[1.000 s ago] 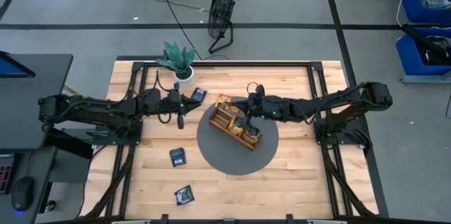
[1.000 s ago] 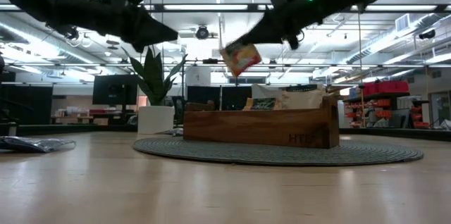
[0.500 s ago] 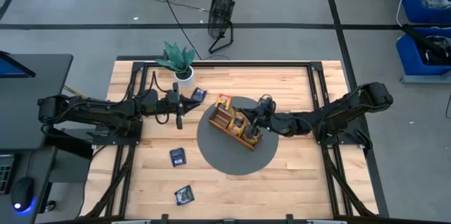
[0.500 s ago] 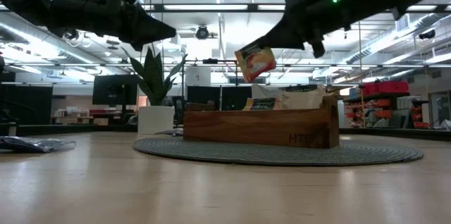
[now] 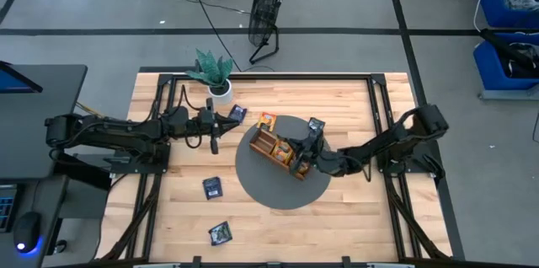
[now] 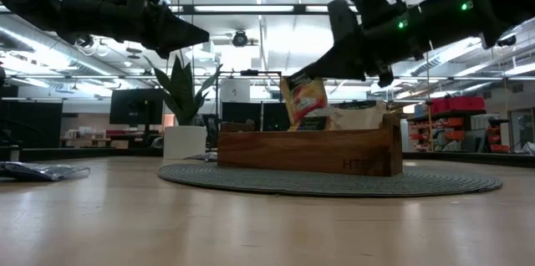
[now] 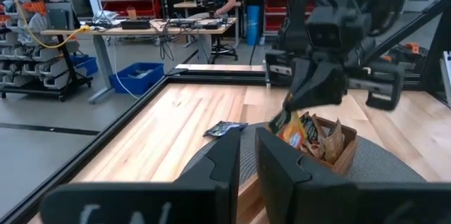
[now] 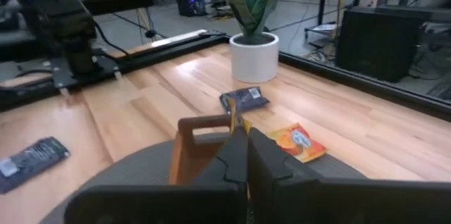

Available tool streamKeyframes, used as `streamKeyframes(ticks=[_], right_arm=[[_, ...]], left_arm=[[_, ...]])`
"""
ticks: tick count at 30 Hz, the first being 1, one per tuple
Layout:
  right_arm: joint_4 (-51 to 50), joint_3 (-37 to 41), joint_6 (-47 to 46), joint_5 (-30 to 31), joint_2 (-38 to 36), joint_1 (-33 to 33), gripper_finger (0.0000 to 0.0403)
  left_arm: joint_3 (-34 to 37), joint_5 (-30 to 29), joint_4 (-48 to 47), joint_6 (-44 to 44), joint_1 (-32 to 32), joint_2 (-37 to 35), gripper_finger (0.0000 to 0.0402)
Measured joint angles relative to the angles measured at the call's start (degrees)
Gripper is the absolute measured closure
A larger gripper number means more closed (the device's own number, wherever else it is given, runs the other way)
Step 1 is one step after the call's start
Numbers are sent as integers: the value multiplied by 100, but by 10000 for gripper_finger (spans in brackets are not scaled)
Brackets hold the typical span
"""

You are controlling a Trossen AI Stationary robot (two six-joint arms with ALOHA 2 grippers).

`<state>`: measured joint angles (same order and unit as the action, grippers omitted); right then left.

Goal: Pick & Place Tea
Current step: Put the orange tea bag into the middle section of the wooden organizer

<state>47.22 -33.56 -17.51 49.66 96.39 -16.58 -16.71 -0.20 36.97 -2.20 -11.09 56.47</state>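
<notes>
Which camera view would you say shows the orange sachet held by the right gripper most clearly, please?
The low view: the orange sachet hangs side-on from the right gripper, just above the wooden tray. The left wrist view shows it smaller and half hidden, the right wrist view only an edge between the fingers, and the high view hides it under the arm.

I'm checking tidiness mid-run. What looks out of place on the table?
Loose tea sachets lie outside the wooden tray: three dark ones on bare wood, a dark one and an orange one on the grey mat.
</notes>
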Motion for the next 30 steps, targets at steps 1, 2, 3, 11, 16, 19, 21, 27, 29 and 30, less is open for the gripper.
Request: streamKeyframes(ticks=[1, 2, 3, 11, 16, 19, 21, 27, 29, 30], right_arm=[[32, -51, 2, 56, 115, -27, 403], [35, -81, 4, 153, 194, -56, 403], [50, -138, -1, 266, 289, -85, 403], [18, -518, -136, 692, 909, -263, 403], [-22, -584, -152, 900, 1015, -267, 403], [-81, -584, -182, 943, 1013, -267, 403], [-176, -582, -304, 884, 1013, -265, 398], [-493, -582, -612, 639, 1013, -284, 372], [-498, -582, -512, 639, 990, -297, 363], [-496, -582, -455, 635, 964, -298, 359]], left_arm=[[0, 2, -4, 0, 2, 0, 351], [0, 2, -4, -2, 2, 0, 351], [0, 0, -3, 0, 0, 0, 351], [0, 0, -26, 25, 0, 0, 351], [0, 0, -29, 37, 0, 0, 351], [0, 2, -41, 75, 2, 0, 351], [0, 0, -32, 130, 0, 0, 351], [0, 0, -33, 155, 0, 0, 351], [0, 1, -33, 155, 2, 0, 351], [0, 1, -33, 155, 1, 0, 351]])
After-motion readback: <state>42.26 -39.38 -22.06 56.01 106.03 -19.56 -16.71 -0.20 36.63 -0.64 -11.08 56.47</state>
